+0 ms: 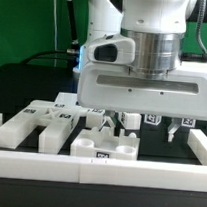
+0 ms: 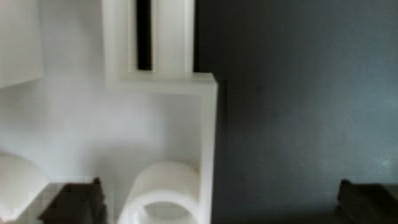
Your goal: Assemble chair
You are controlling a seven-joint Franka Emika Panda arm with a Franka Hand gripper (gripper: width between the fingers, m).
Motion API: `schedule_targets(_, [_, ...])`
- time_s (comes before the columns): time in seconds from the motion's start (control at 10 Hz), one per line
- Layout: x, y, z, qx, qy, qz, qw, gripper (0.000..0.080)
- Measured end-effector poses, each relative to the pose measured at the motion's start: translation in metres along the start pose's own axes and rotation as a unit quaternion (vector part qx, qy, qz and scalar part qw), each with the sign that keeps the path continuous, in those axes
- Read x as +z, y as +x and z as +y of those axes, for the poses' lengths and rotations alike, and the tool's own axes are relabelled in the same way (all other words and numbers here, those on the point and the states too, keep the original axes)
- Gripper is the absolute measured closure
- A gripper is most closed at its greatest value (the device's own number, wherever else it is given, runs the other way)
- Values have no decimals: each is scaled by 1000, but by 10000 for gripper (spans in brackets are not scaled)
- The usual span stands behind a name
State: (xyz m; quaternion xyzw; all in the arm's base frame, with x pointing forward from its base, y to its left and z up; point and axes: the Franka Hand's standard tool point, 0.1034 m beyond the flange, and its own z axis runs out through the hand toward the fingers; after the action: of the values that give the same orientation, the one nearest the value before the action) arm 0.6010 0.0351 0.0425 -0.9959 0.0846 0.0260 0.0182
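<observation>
Gripper (image 1: 145,127), jaws wide and empty, hanging over loose chair parts (image 1: 32,125) laid flat beside the rail (image 1: 47,166), presumably for easy picking

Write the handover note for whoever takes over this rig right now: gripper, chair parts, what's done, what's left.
Gripper: open, empty, hanging low over the parts.
Parts: small white plastic chair pieces with tag stickers lie loose on the black table; a white block with round holes sits nearest the long white border rail.
Done: no joint visible.
Left: apparently the whole assembly.
</observation>
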Motion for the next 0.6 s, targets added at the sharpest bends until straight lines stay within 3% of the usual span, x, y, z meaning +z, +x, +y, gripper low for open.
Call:
schedule_targets(0.2, [0, 0, 0, 0, 0, 0, 1000, 150])
schedule_targets(0.6, [19, -3, 3, -16, 0, 10, 1000, 150])
